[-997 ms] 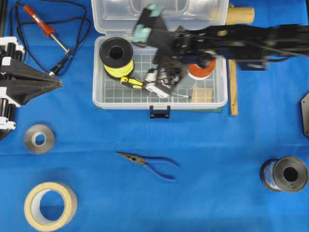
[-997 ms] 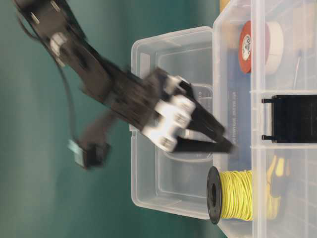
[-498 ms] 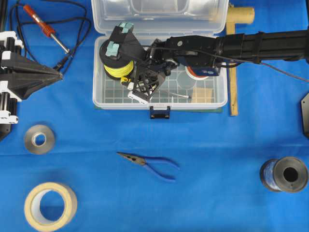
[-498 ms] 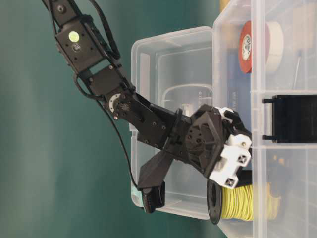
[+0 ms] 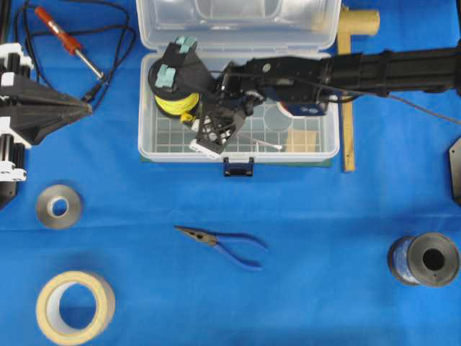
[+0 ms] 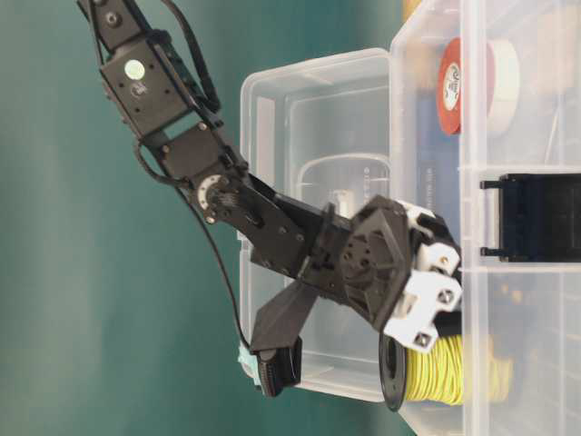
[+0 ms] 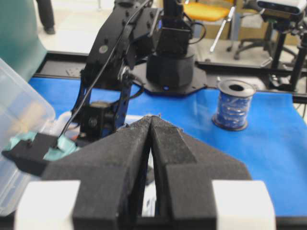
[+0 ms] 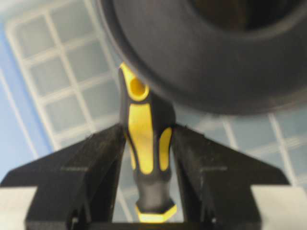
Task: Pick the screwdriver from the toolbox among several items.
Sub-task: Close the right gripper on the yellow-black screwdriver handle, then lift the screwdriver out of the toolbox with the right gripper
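Blue cloth (image 5: 310,238) covers your whole work table, and at its far edge sits the clear translucent plastic toolbox (image 5: 151,148) with its hinged lid thrown back. Your right gripper (image 5: 210,133) reaches across from the right and is down inside the box, just beside the yellow wire spool with black ends (image 5: 173,90).

Compared with a second ago, when that arm was a blur above the grid floor, it has swung left and dropped; over the last half second it has only settled a touch lower and nearer the front wall. That tells you the approach is over and the grasp is at hand.

Look at the right wrist view: the small screwdriver with the yellow-and-black handle (image 8: 146,143) lies between the two black fingers (image 8: 93,163), handle end tucked under the spool's black flange (image 8: 211,52). Both pads seem to touch the handle's sides, though the picture is soft and you cannot be sure they are squeezing yet, so call it a pinch that is closing, not confirmed. From overhead, the yellow handle end shows and the thin silver shaft pokes out towards the small tan wood block (image 5: 304,141).

Your left gripper (image 5: 85,109) waits at the table's left edge, its jaws pressed together and empty.

The screwdriver is still on the toolbox floor, so lifting remains. Mind the spool: the handle sits close under it and may drag as you rise.
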